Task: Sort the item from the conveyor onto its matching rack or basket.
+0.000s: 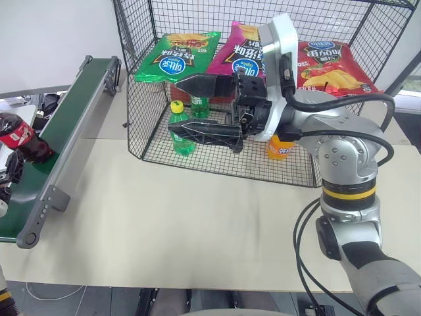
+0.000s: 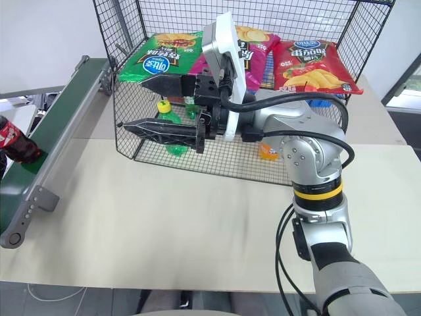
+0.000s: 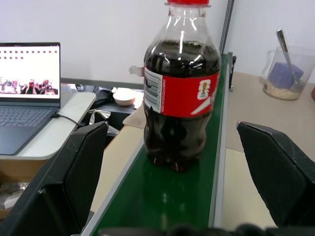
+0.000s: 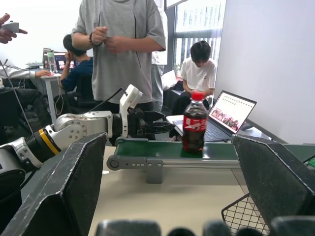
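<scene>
Here your cola bottle [image 1: 20,137] stands upright on the green conveyor [image 1: 66,125] at the frame's left edge, left gripper [image 3: 172,162] spread wide before it, right gripper [image 1: 200,105] open mid-frame before the wire-mesh cage [image 1: 217,155]

Looked like a robotics lab / test room set up as a mock sorting station. A short conveyor [image 4: 162,150] w/ grey rails sat on a plain beige table [image 1: 171,224]; beside the conveyor, on the same table, a black wire-mesh cage [image 1: 217,148] held crisp bags & soda bottles as props. Behind the conveyor: an open laptop [image 4: 227,114] on a desk, ppl seated at workstations, one person [image 4: 120,54] standing close by, watching.
</scene>
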{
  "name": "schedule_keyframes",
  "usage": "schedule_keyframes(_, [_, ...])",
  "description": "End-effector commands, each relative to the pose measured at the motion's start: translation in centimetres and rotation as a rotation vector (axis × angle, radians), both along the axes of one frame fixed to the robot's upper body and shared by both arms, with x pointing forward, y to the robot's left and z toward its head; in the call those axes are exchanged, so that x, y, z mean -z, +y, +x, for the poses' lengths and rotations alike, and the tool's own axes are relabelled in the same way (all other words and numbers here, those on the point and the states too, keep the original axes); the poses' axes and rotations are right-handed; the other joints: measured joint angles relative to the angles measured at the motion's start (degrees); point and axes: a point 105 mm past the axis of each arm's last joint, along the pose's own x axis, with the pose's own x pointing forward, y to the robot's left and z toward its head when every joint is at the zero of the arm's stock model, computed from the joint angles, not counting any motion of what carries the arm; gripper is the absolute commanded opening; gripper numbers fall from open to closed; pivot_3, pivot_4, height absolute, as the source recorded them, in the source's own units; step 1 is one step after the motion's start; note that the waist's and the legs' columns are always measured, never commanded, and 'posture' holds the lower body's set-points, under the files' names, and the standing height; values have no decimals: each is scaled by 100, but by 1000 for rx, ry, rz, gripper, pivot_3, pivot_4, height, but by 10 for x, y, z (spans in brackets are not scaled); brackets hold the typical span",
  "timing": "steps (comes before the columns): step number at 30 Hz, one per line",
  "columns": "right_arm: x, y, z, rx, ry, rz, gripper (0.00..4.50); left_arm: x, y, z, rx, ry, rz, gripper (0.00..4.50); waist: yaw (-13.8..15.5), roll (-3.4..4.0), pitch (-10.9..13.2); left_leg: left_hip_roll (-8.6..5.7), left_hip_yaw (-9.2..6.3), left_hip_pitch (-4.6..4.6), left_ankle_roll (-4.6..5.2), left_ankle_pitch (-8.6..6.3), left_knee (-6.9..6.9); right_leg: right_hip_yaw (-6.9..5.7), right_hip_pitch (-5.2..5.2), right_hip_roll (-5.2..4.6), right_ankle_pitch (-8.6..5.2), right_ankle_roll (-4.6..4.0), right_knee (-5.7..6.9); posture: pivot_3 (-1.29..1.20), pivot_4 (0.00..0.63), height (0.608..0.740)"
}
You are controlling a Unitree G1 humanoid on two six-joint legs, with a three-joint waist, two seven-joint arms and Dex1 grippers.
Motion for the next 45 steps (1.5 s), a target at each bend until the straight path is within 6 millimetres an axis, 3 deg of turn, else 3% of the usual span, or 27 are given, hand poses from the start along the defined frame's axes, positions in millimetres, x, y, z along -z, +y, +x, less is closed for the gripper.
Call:
schedule_keyframes(1, [-14, 0, -8, -9, -67, 22, 4457, -12, 5, -2, -18, -25, 50, 4500, 0, 0, 0, 0, 0, 0, 0, 0, 0, -1, 0, -1, 0, 0, 0, 0, 150, 740])
schedule_keyframes(6, [-15, 0, -8, -4, -71, 23, 4457, -10, 15, -4, -56, -11, 58, 4500, 1, 0, 0, 0, 0, 0, 0, 0, -5, -5, -3, -8, 0, -1, 0, 0, 150, 740])
schedule_keyframes(11, [-15, 0, -7, -1, -71, 22, 4500, -8, 20, -5, -68, -17, 56, 2969, 5, 0, 0, -6, 10, 8, 0, 1, -24, -73, -13, -62, 6, -10, 0, 0, 150, 740])
schedule_keyframes(19, [-15, 0, -7, 0, -70, 21, 4500, -6, 16, -8, -48, -24, 45, 2927, 20, 0, 0, -6, 5, 8, 0, 1, -30, -134, -16, -89, 12, -21, -2, 0, 150, 740])
schedule_keyframes(23, [-14, 1, -7, 2, -68, 22, 4500, -13, 3, -5, 11, -36, 50, 2927, 23, -1, 0, -6, 5, 8, 0, 1, -32, -134, -16, -90, 12, -22, -4, 0, 150, 740])
schedule_keyframes(30, [-12, -4, -2, 34, -66, 26, 4500, -50, -49, 3, 240, -91, 103, 2927, 25, -23, 1, -6, 1, -2, 0, 1, -32, -139, -18, -92, 16, -27, -17, 0, 150, 740])
schedule_keyframes(33, [-2, -14, 2, 76, -44, 11, 4500, -57, -88, 12, 424, -62, 137, 2927, 28, -23, 1, -5, 1, -1, 0, 1, -37, -140, -16, -91, 19, -32, -23, 0, 150, 740])
schedule_keyframes(40, [22, -38, 6, 199, -31, -46, 4500, -50, -176, 20, 831, 40, 207, 2927, 20, -18, 4, -7, 6, 3, 0, 2, -45, -138, -5, -85, 20, -35, -45, 0, 150, 740])
schedule_keyframes(45, [41, -54, 6, 308, -28, -83, 4500, -34, -216, 23, 1019, 85, 238, 2927, 13, -14, 6, -6, 13, 8, 1, 2, -49, -131, -4, -65, 20, -35, -46, 0, 150, 740])
